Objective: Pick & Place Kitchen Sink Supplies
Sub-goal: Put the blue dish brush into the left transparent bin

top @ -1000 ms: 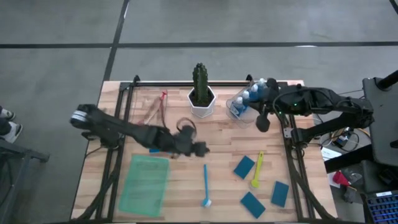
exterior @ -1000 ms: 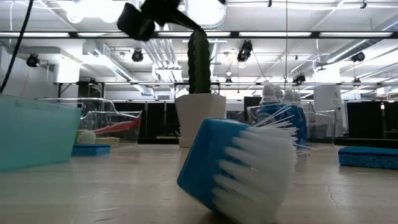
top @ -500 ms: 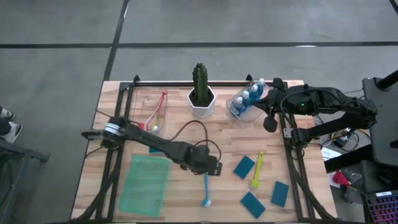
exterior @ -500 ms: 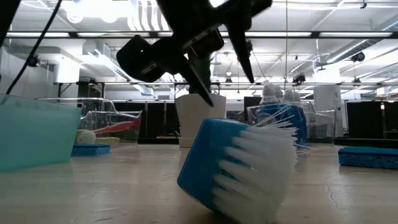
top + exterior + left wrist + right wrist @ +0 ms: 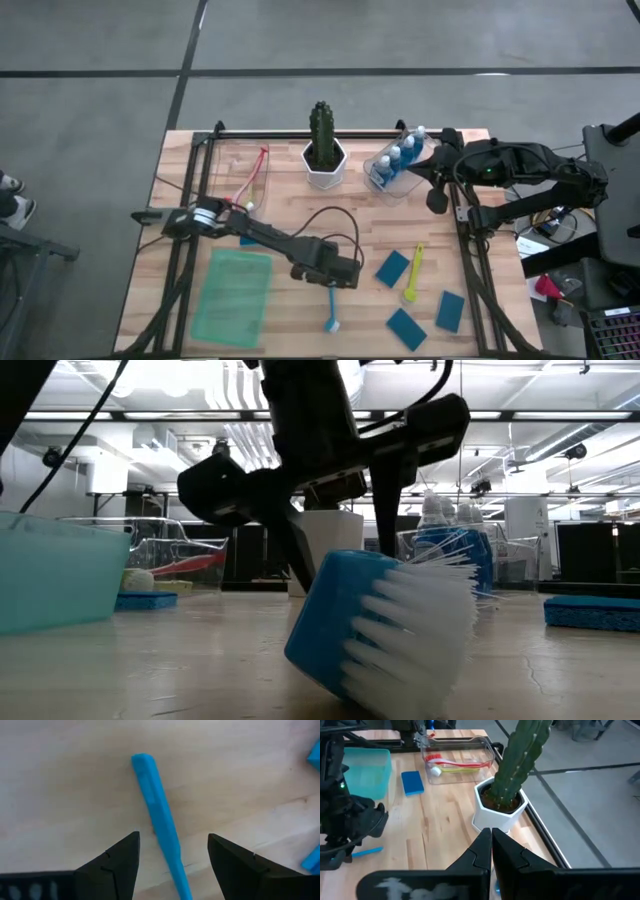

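The blue brush [image 5: 331,305] lies flat on the table, with its white bristle head [image 5: 400,630] toward the near edge. My left gripper [image 5: 338,276] hovers open just above the handle's far end [image 5: 150,785]. Its fingers point steeply down and stand on either side of the handle without touching it. A yellow brush [image 5: 413,272] and three teal sponges [image 5: 393,268] [image 5: 450,312] [image 5: 406,328] lie at the near right. Blue bottles [image 5: 400,158] stand in a clear bin. My right gripper [image 5: 434,200] is shut and raised beside that bin, holding nothing.
A cactus in a white pot [image 5: 323,150] stands at the far middle. At the far left, a clear bin [image 5: 250,178] holds a pink and a yellow brush. A green tray [image 5: 233,295] sits at the near left, with a blue sponge [image 5: 412,782] beside it.
My left gripper has swung toward the table's near edge and come down, tipping from a slant to steeply downward. It now stands over the blue brush's handle. Its fingers have stayed open. The brush has not moved.
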You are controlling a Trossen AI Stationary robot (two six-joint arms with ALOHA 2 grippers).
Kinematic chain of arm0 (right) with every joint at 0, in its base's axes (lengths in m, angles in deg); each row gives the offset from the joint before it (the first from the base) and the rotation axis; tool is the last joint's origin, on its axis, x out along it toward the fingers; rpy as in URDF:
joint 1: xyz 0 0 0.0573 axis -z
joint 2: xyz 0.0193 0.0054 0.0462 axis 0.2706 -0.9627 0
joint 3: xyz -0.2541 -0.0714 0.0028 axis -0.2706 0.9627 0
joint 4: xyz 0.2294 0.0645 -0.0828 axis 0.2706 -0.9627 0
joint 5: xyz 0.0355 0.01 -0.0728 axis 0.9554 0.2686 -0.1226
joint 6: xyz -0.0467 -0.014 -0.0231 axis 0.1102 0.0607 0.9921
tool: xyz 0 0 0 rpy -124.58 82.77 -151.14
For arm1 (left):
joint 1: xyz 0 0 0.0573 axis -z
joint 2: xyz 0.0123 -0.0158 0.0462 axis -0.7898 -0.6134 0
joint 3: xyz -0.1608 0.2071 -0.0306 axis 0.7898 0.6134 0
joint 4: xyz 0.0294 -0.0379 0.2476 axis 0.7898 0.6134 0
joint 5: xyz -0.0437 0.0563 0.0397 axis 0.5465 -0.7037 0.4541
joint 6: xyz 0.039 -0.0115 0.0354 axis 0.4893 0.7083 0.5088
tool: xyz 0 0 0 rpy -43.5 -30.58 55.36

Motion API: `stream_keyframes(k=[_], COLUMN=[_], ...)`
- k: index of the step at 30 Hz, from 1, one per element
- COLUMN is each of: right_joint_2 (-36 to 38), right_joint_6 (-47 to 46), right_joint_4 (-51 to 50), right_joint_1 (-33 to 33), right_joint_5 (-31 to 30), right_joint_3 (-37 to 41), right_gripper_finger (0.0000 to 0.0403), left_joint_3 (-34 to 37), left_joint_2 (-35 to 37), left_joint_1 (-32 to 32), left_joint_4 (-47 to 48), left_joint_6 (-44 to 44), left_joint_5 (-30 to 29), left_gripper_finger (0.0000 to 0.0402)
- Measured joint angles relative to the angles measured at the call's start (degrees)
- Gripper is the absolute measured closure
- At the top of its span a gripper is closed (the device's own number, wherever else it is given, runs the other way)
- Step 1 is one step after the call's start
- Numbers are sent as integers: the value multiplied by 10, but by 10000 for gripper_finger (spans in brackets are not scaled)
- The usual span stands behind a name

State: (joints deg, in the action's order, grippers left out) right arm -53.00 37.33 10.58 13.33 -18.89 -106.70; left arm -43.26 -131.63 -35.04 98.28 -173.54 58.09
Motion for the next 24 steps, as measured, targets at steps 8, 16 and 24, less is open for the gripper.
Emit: stream_keyframes(k=[8, 16, 24], right_joint_2=[4, 2, 2], right_joint_6=[8, 25, 29], right_joint_4=[0, 4, 3], right_joint_1=[0, 0, 0], right_joint_5=[0, 0, 0], right_joint_3=[0, 0, 1], right_gripper_finger=[394, 394, 394], left_joint_3=[10, 14, 19], left_joint_2=[-6, -6, -5], left_joint_1=[-2, -10, -28], left_joint_4=[9, 11, 9], left_joint_6=[3, 20, 31], left_joint_5=[11, 11, 9], left_gripper_finger=[231, 332, 385])
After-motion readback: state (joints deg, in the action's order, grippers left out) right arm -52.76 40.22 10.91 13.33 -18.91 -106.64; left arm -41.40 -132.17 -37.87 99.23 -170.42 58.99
